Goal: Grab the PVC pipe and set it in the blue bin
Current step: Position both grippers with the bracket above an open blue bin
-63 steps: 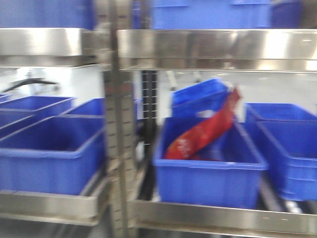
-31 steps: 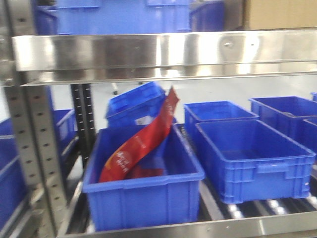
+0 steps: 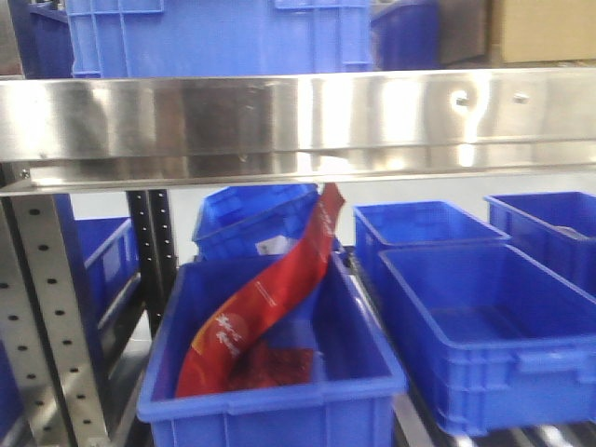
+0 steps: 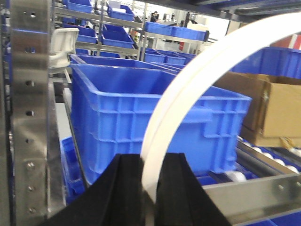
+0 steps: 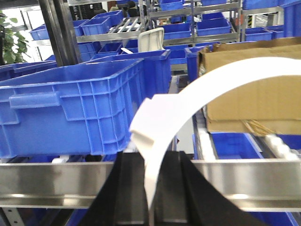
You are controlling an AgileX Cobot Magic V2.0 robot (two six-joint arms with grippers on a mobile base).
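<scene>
Shelving fills the front view: rack upright [image 3: 42, 317] far left, then on the lower shelf a front blue bin [image 3: 279, 410] holding a red packet [image 3: 270, 307] that leans up toward the back right, then an empty blue bin [image 3: 484, 363]. No PVC pipe and no arm shows here. Left wrist view: left gripper [image 4: 149, 162], black fingers close and parallel, with a white curved strip [image 4: 197, 80] rising from the slot between them and arching up to the right. Cannot tell whether they pinch it, nor whether it is the pipe or a rig fitting. Dead ahead, just past the fingers, sits a ribbed blue bin [image 4: 141, 108]. Right wrist view: right gripper [image 5: 151, 162], same close fingers, with a second white strip [image 5: 188, 99] arching the same way; grip unreadable. Its left-hand blue bin [image 5: 70, 113] lies ahead and to the left, cardboard box [image 5: 254, 94] to the right. Judgement: left arm is squarer to a bin.
</scene>
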